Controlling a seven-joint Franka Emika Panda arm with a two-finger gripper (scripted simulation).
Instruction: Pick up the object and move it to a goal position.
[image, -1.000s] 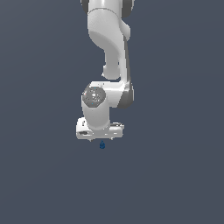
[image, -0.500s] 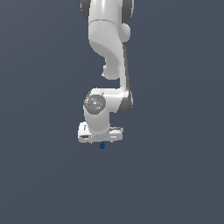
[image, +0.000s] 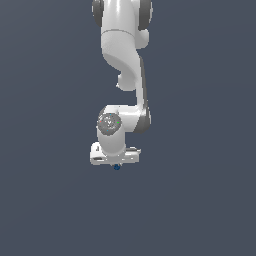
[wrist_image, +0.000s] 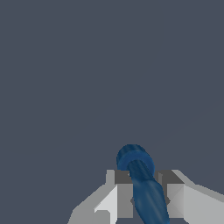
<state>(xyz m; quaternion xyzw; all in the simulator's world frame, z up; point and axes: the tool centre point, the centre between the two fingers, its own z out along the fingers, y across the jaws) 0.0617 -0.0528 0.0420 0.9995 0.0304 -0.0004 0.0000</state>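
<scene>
The object (image: 117, 167) is a tiny dark blue blob that peeks out just under the white hand in the exterior view. In the wrist view the object (wrist_image: 135, 159) is a dark blue rounded body lying between the two grey fingers (wrist_image: 124, 192), and both pads touch its sides. My gripper (image: 117, 164) points straight down and is shut on the object. In the wrist view my gripper (wrist_image: 145, 175) sits with the object's rounded end sticking out past the fingertips. The hand hides most of the object in the exterior view.
The white arm (image: 125, 60) hangs down from the top of the exterior view. A plain dark grey background (image: 200, 200) surrounds it, with no other thing and no edge in view.
The hand has come down over the blue object, which stayed in the same place. The gap between hand and object seen a second ago has closed.
</scene>
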